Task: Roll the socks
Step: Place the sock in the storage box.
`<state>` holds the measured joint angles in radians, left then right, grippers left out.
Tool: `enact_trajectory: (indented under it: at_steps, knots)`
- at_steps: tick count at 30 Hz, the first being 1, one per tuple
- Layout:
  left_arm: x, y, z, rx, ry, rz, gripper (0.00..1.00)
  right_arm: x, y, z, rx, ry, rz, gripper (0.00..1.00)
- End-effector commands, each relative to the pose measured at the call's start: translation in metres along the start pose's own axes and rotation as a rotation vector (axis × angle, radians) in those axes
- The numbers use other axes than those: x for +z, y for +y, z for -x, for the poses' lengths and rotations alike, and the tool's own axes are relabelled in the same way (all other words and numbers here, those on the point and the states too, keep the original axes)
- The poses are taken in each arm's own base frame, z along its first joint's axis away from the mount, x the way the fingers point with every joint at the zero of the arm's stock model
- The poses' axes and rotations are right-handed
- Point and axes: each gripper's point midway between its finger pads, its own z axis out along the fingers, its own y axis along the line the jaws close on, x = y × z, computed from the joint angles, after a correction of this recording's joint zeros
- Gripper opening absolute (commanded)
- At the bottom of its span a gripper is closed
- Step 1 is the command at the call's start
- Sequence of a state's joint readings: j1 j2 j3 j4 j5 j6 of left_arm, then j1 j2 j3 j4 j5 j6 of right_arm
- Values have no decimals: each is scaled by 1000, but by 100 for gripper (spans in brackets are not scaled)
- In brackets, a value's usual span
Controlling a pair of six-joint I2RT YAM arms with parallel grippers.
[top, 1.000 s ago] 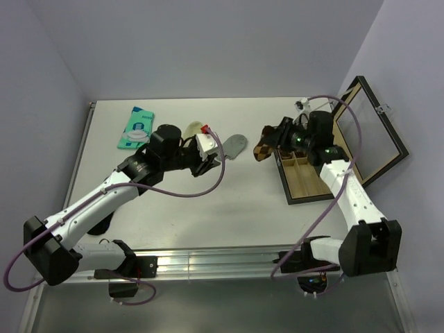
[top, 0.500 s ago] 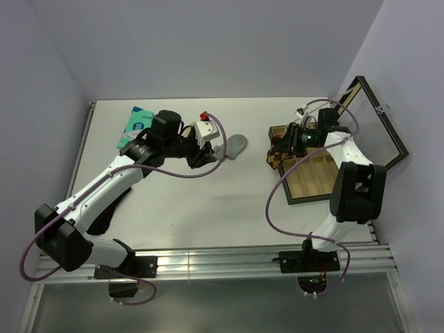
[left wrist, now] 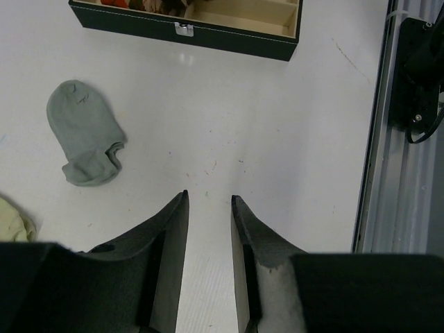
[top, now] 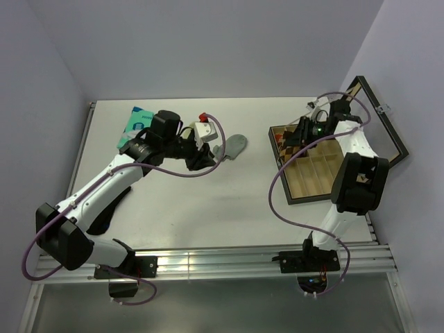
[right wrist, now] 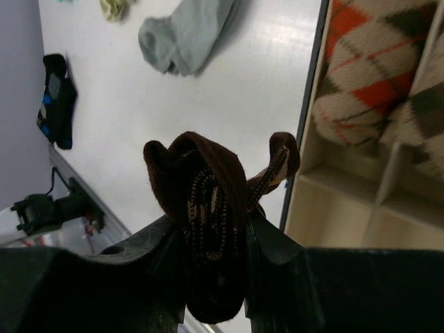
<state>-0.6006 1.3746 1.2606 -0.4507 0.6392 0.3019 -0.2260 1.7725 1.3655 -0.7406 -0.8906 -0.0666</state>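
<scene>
The right gripper [right wrist: 215, 229] is clenched on a brown sock [right wrist: 208, 201], whose dark fabric bunches up between the fingers in soft folds, with a tan woven pattern showing on the inner side. The right wrist view shows this grasp closely. In the top view the same gripper [top: 300, 132] is a small dark shape over the far left corner of the box [top: 305, 173], and the sock's brown and tan checks show there.

The left gripper [left wrist: 208, 201] is released, with a narrow gap between its curved black fingers and nothing in it. It hangs above the bare white table [top: 208, 201].

The grey sock [left wrist: 87, 132] lies flat on the table ahead of the left gripper. It is short and rounded at the toe, with a folded cuff. The wrist views show the cream sock [left wrist: 14, 218], a crumpled pale lump just beside the grey one.

The box has dark outer walls and pale wooden dividers, and its lid [top: 371, 132] stands open. The right wrist view shows argyle socks [right wrist: 368, 76] in its compartments, knitted in beige, orange and dark green diamonds. It also shows a black sock [right wrist: 59, 100] with blue patches near the table's edge. A flat teal packet [top: 137, 125] lies at the far left in the top view.
</scene>
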Motion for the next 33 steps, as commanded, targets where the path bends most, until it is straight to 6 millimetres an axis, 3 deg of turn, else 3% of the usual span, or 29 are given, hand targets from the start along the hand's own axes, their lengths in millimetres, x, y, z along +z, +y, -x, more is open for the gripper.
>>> enact_trajectory:
  at_steps: [1,2,4,7,14,23,28,33]
  knots:
    - [1,-4,7,14,-16,-37,35,-17,-6,-2,-4,33,-33,0]
    - [1,-3,6,10,-13,-38,35,-19,-3,1,-6,15,9,0]
    - [2,-4,3,7,-4,-46,35,-18,-21,-5,33,26,-11,0]
    - [5,-4,-2,-1,4,-54,35,-10,-32,-18,68,60,-17,0]
    - [11,-6,-8,-29,22,-86,34,-18,-29,-28,33,26,-81,0]
    - [9,-7,-9,-31,23,-78,34,4,-61,-60,79,166,-235,0]
    - [12,-7,-9,-42,30,-88,34,4,-69,-58,62,185,-305,0]
    - [15,-8,-11,-45,38,-91,33,0,-90,-60,73,215,-419,0]
